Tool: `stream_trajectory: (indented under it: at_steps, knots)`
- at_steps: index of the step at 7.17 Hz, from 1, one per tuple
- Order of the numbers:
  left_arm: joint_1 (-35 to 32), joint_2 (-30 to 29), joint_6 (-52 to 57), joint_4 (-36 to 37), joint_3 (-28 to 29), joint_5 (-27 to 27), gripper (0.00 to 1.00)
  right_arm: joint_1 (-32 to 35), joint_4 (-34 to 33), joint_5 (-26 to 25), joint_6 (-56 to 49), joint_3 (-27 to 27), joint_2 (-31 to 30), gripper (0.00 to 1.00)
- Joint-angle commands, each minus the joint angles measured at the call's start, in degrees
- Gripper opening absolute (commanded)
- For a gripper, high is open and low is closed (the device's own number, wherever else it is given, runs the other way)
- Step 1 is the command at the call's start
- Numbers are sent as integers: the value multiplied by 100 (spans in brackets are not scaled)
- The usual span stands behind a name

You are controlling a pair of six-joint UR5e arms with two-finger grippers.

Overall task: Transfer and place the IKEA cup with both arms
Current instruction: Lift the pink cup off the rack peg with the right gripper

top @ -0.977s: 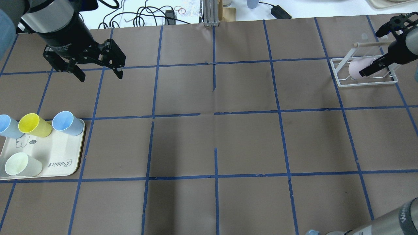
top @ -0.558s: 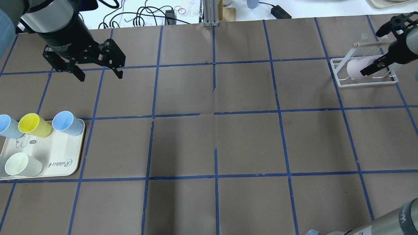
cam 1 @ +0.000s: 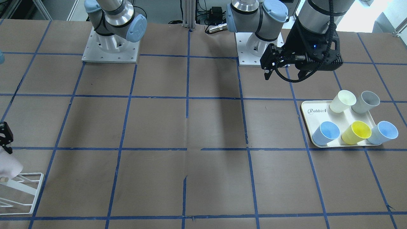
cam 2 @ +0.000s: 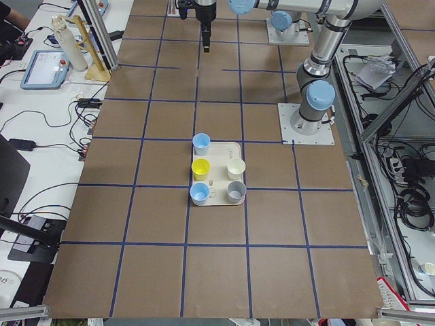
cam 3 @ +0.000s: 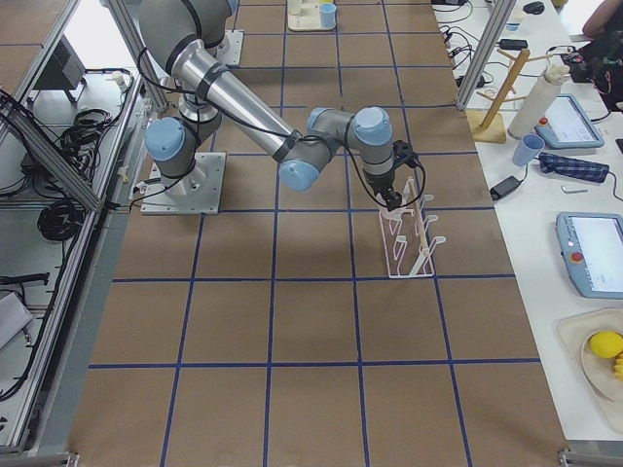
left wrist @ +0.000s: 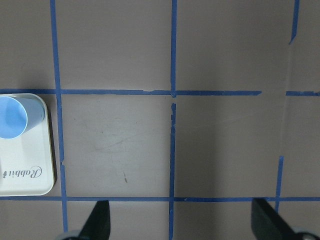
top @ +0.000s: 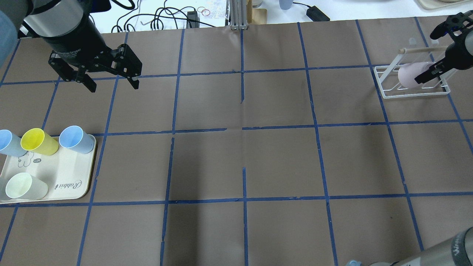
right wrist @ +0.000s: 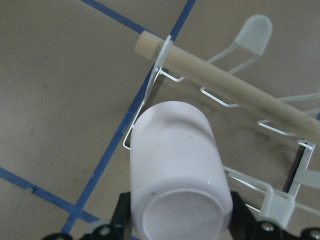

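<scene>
I am looking at a big brown surface (top: 244,155) with blue tape lines. My left arm (top: 63,26) hangs near the far left corner. My right arm (cam 3: 243,102) is stretched out to the far right corner. A tray (top: 59,170) with five other cups (top: 37,140) sits at the left edge. A white wire rack (top: 414,95) stands in the far right corner.

The left tool (top: 114,87) is wide open and holds nothing. The right tool (right wrist: 182,217) is closed on the sides of the pink cup (right wrist: 175,150). The cup is tipped on its side over the rack's base, near the wooden bar.

I think I am on the first step, which is taking the cup out of the rack. Next I should pull it clear of the wires and the bar. Then I should carry it to the middle so the left tool can take it.
</scene>
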Motion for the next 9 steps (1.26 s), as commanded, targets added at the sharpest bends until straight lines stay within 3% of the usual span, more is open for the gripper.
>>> stream_trajectory:
  at_steps: [1,3,6,7,9]
  knots:
    - [0,0,3,0,0,0,100,0,482,-26,7,-90,-337,0]
    - [0,9,-6,0,9,-9,100,-9,704,-393,-36,-91,-785,0]
    - [26,35,12,44,9,-281,100,122,1379,-317,-28,-73,-1558,0]
    - [35,70,29,44,9,-299,100,480,1904,-159,120,-73,-1787,0]
    - [70,132,187,-17,-9,-308,100,1184,2328,498,841,-82,-1921,0]
